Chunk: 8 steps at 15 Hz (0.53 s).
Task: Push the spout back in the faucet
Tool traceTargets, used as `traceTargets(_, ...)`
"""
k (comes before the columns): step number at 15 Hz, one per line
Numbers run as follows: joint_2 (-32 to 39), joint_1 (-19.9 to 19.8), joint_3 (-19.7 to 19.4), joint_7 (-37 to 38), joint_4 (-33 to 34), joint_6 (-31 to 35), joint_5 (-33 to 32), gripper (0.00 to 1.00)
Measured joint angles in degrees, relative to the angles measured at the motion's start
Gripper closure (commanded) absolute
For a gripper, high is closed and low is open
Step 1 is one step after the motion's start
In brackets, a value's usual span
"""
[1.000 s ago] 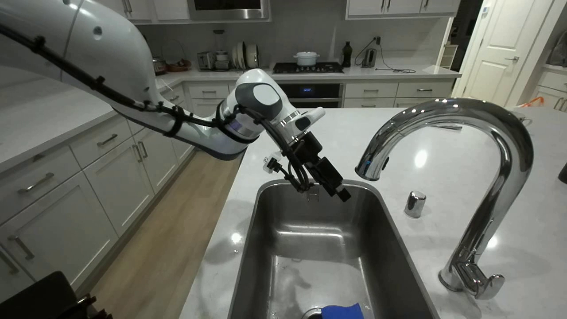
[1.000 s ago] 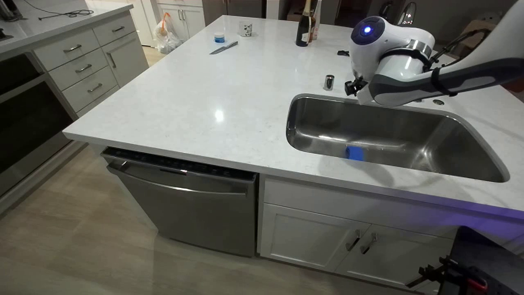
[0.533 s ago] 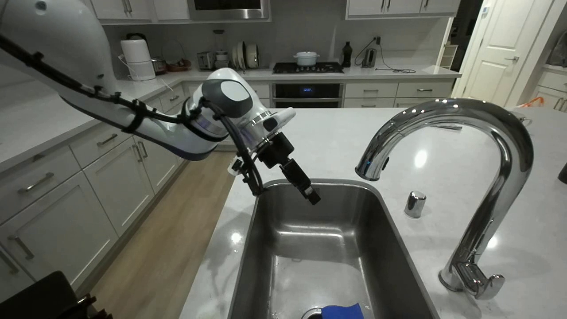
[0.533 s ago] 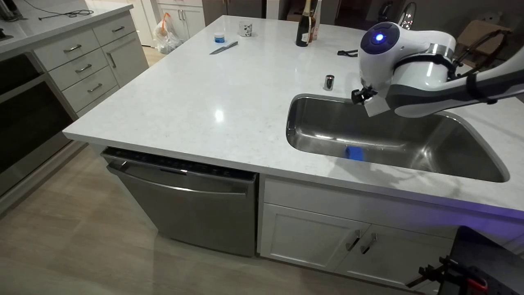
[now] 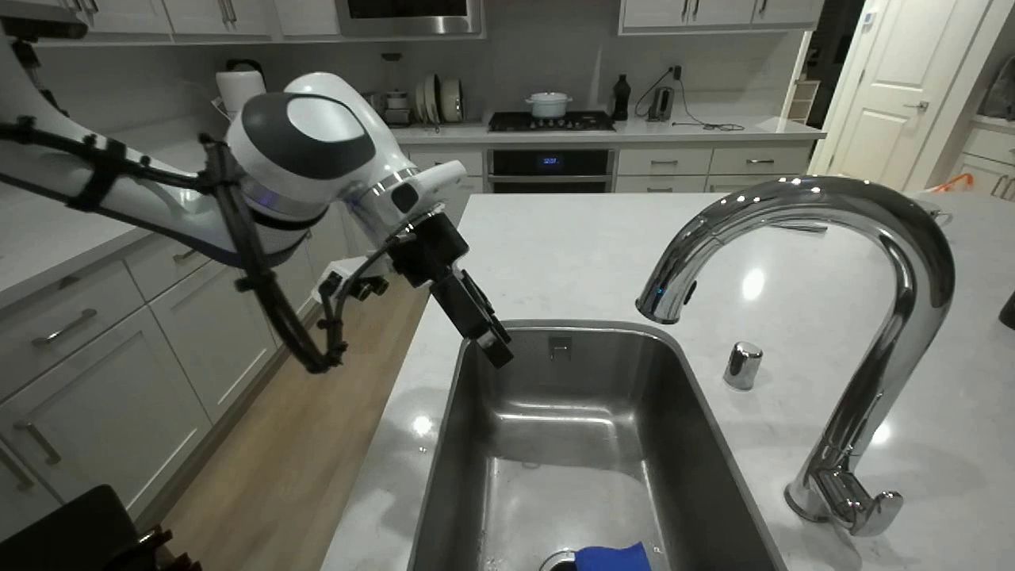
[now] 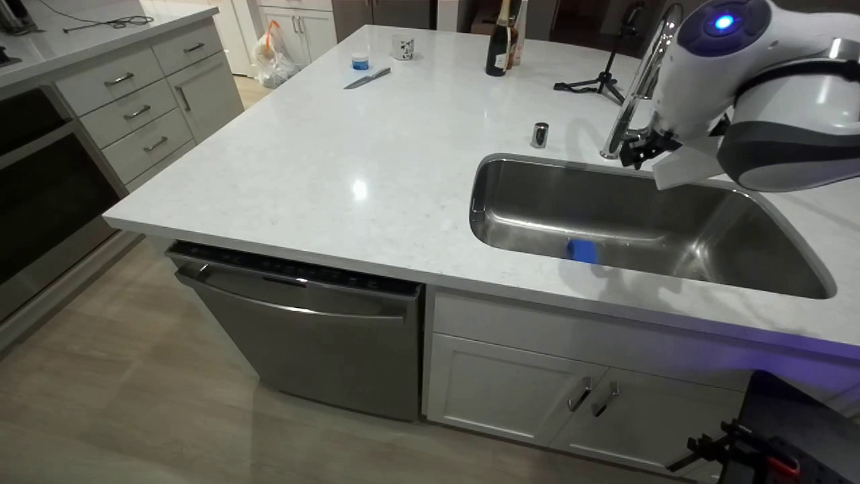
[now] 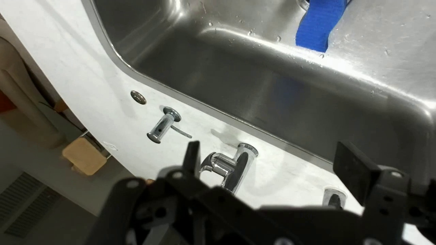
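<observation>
The chrome faucet [image 5: 924, 270] arches high over the counter in an exterior view. At its tip the spout [image 5: 666, 289] points down toward the sink, in line with the tube; no hose shows between them. My gripper [image 5: 493, 347] is over the sink's far rim, well to the side of the spout and apart from it. In the wrist view the gripper [image 7: 267, 153] stands wide open with nothing held, the faucet's base and handle [image 7: 235, 166] showing beyond its fingers. There the spout is hidden. The arm covers part of the faucet [image 6: 635, 101] in an exterior view.
The steel sink [image 5: 702, 452] holds a blue cloth [image 5: 612, 558]. A small chrome knob [image 5: 744, 365] stands on the counter beside it, and a soap dispenser [image 7: 161, 127] shows in the wrist view. Farther off are a tripod [image 6: 605, 81], a bottle [image 6: 499, 50] and a knife [image 6: 368, 78].
The arm has drawn away from the spout, toward the outer counter edge. More of the faucet and the tripod has come into sight behind it. The faucet and spout have not moved.
</observation>
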Motion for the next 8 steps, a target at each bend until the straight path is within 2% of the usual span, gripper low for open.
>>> traceTargets(5,-9.0,-1.2,0.6,0.0,-5.8,-0.1,0.1,0.00)
traceTargets(8,-10.9,-2.0,1.2,-0.1,-6.9,-0.1,0.1,0.00)
